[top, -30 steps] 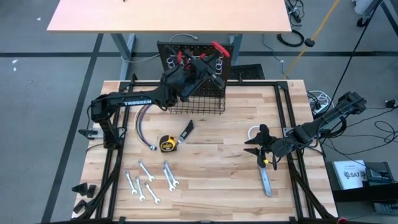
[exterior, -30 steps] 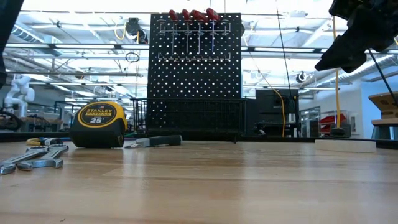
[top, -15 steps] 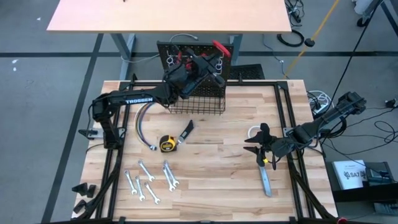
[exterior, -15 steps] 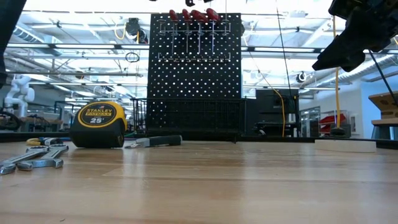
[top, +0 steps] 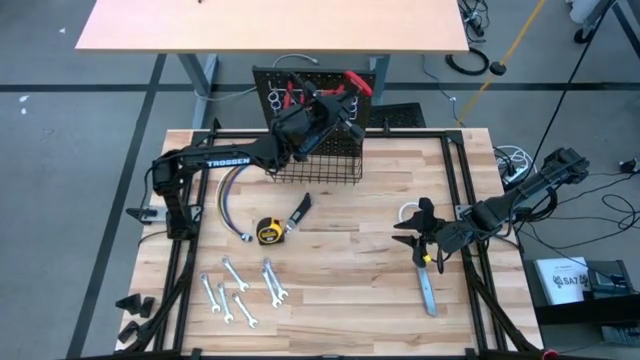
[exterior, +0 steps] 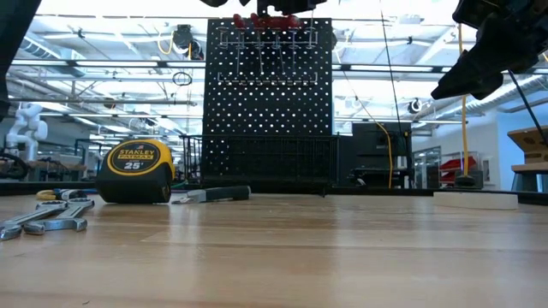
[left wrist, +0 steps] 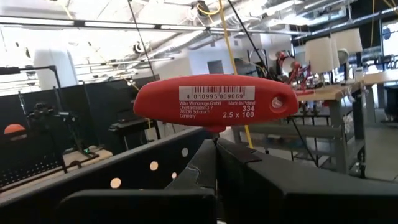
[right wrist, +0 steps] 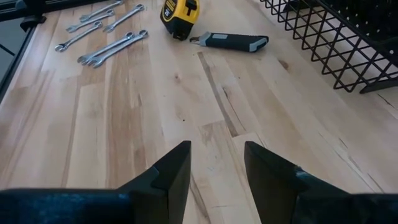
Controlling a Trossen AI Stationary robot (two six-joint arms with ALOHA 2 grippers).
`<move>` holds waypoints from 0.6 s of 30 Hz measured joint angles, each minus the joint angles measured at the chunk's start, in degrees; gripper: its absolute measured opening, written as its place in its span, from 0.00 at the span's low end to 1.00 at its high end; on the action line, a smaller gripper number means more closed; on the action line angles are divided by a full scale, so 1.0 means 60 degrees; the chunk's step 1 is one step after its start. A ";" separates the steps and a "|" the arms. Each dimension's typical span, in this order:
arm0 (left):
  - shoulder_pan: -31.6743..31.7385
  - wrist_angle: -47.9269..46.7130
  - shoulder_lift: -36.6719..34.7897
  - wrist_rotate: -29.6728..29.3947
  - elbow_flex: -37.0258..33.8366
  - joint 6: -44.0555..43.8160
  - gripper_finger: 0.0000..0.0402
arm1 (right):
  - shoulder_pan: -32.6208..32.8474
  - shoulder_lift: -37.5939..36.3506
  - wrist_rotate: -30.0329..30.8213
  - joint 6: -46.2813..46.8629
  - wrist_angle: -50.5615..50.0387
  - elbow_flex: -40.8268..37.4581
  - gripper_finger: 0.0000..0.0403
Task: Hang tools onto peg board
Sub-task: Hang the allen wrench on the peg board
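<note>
Hanging step in hand: left gripper (top: 335, 108) at 12 o'clock over the peg board (top: 268, 82), clamped on a red-handled T-key (left wrist: 214, 101), needing a straight lowering into a ring holder; right gripper (right wrist: 214, 163) half-open, empty, at 4 o'clock.

Glossy red plastic handle (left wrist: 214, 101), pale wood tabletop (right wrist: 155, 112), shiny metal wrenches (right wrist: 106, 31)

The red handle (left wrist: 214, 102) bears a white label: "4 010995 009069", "334", "2.5 x 100", "Made in Poland"; the yellow tape measure (exterior: 135, 171) reads "STANLEY", "25'"; the left arm (top: 222, 162) reads "TROSSEN".
</note>
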 joint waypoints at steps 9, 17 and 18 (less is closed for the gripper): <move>-0.0021 -0.0346 -0.0018 0.0000 0.0017 -0.0031 0.00 | 0.0000 0.0000 0.0000 0.0034 0.0004 0.0000 0.35; -0.0029 -0.0357 -0.0017 0.0004 0.0009 -0.0054 0.11 | -0.0002 0.0000 -0.0011 0.0063 0.0007 0.0000 0.35; -0.0033 -0.0357 -0.0015 0.0004 0.0006 -0.0056 0.13 | 0.0000 0.0000 -0.0015 0.0063 0.0007 0.0000 0.35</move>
